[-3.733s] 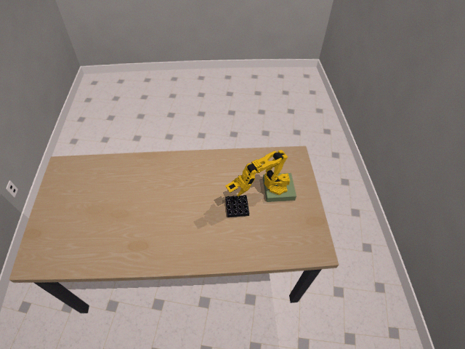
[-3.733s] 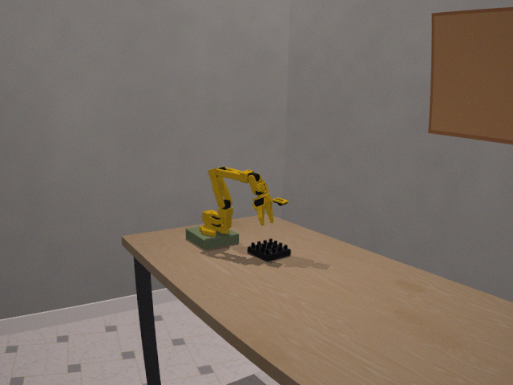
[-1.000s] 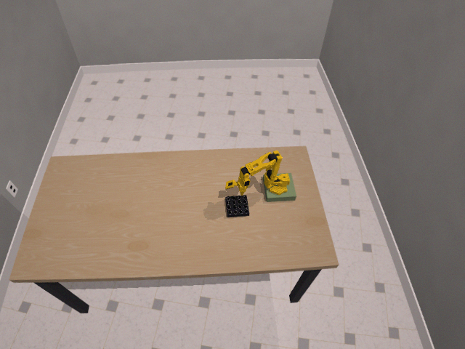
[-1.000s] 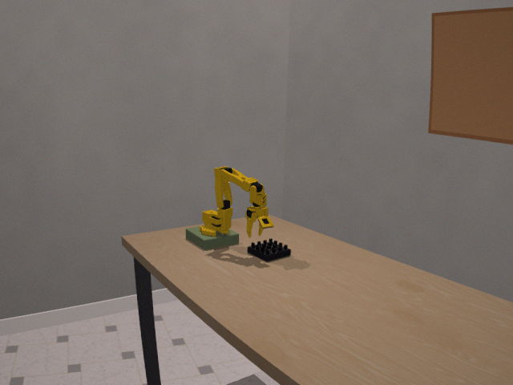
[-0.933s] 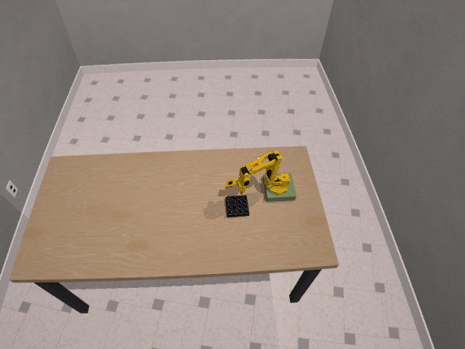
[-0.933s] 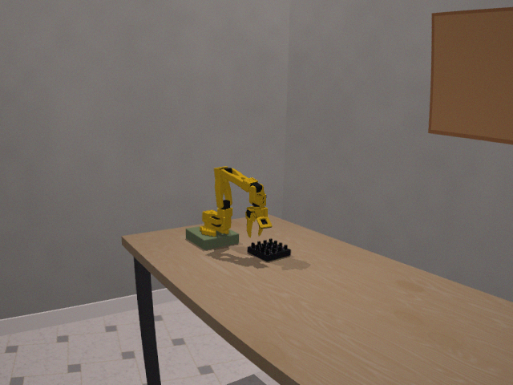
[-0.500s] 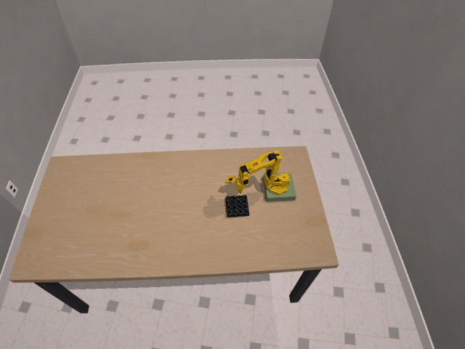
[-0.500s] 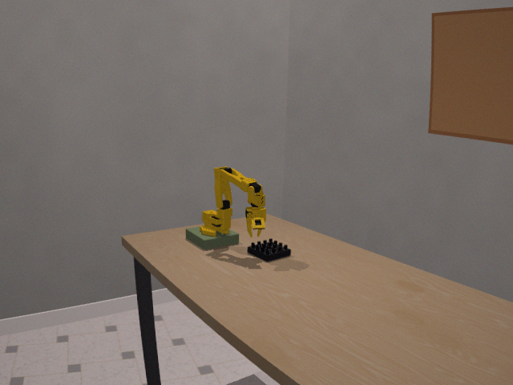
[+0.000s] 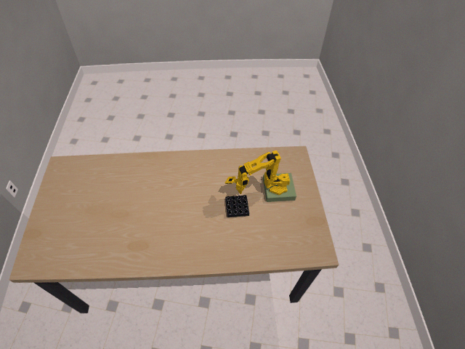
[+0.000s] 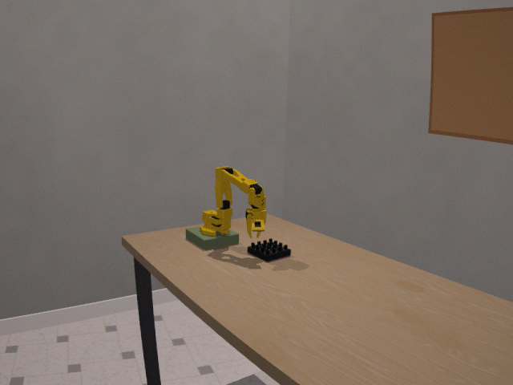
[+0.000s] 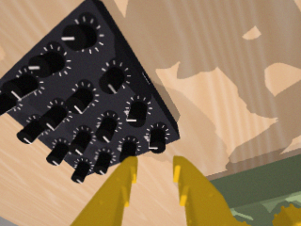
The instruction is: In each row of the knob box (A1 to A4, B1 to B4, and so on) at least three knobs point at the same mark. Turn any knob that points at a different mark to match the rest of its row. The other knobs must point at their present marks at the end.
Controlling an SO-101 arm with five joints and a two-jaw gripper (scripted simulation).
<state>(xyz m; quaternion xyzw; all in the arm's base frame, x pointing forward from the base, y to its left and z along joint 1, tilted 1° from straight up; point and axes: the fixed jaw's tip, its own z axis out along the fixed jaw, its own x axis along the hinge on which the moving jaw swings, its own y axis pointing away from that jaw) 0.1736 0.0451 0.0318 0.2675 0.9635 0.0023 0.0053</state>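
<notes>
Box (image 9: 227, 214) (image 10: 268, 257) (image 11: 105, 58): black. Knobs (image 9: 235, 206) (image 10: 271, 240) (image 11: 137, 111): black, each legible pointer a white line; white tick marks ring them. Arm (image 9: 257, 164) (image 10: 219, 188): yellow, black sections at the joints. End effector (image 9: 239, 187) (image 10: 254, 228) (image 11: 155, 181): yellow. Base block (image 9: 280, 197) (image 10: 204, 241) (image 11: 263, 170): muted green. Bench (image 9: 131, 210) (image 10: 331, 298) (image 11: 42, 193): light tan with wood grain and darker oval patches; legs (image 9: 63, 297) (image 10: 145, 323) black. Floor (image 9: 187, 123) (image 10: 90, 343): pale, speckled, with small grey squares and thin beige lines. Walls (image 9: 195, 30) (image 10: 144, 103): mottled grey. Board (image 10: 472, 74): brown, darker frame. Wall outlet (image 9: 11, 188): white, dark openings.
</notes>
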